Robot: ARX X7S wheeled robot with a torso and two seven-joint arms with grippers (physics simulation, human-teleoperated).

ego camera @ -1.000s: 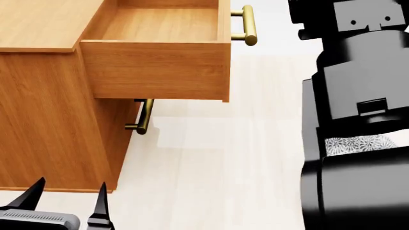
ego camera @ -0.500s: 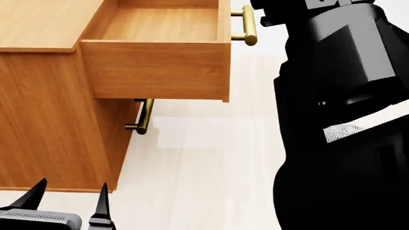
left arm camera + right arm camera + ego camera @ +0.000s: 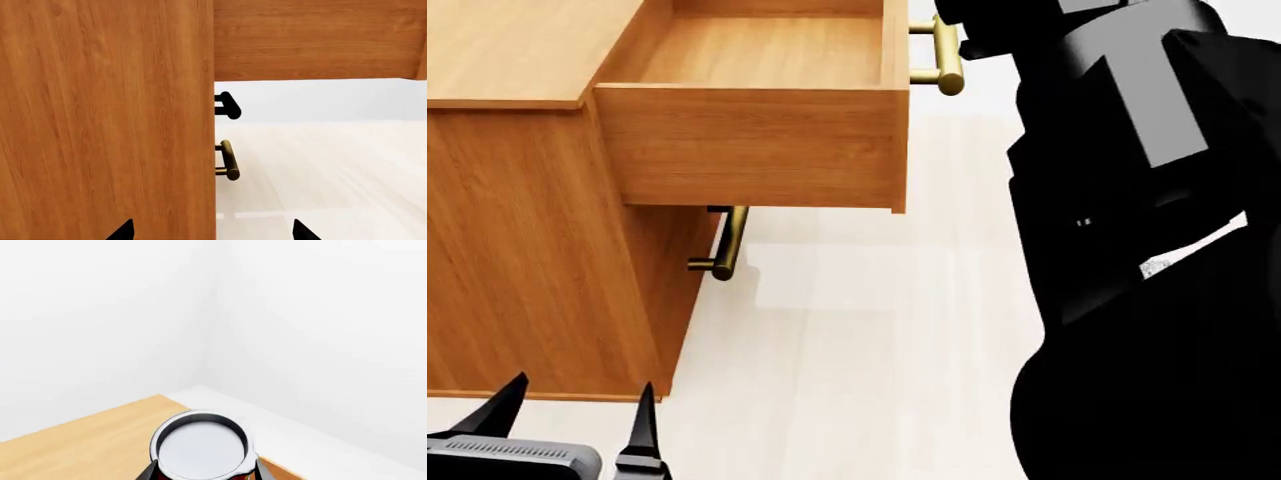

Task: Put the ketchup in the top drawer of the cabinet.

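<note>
In the right wrist view the ketchup (image 3: pixel 200 447) shows its silver lid and a strip of red label. My right gripper (image 3: pixel 202 473) is shut on it, one finger on each side, above the cabinet's flat wooden top (image 3: pixel 80 440). In the head view the cabinet (image 3: pixel 521 250) stands at the left with its top drawer (image 3: pixel 761 60) pulled out and empty, its brass handle (image 3: pixel 948 55) by my black right arm (image 3: pixel 1134 200). The can is hidden in that view. My left gripper (image 3: pixel 574 415) is open and empty, low beside the cabinet's side (image 3: pixel 107 120).
The lower drawer is shut; its brass handle (image 3: pixel 727 243) sticks out under the open drawer and also shows in the left wrist view (image 3: pixel 228 160), below a dark shadowed bar (image 3: pixel 228 105). Pale floor (image 3: pixel 868 350) lies in front of the cabinet. White walls meet behind the cabinet (image 3: pixel 213 315).
My right arm has swung left and up across the head view and now covers more of its right side, near the drawer's handle. The left gripper has not moved.
</note>
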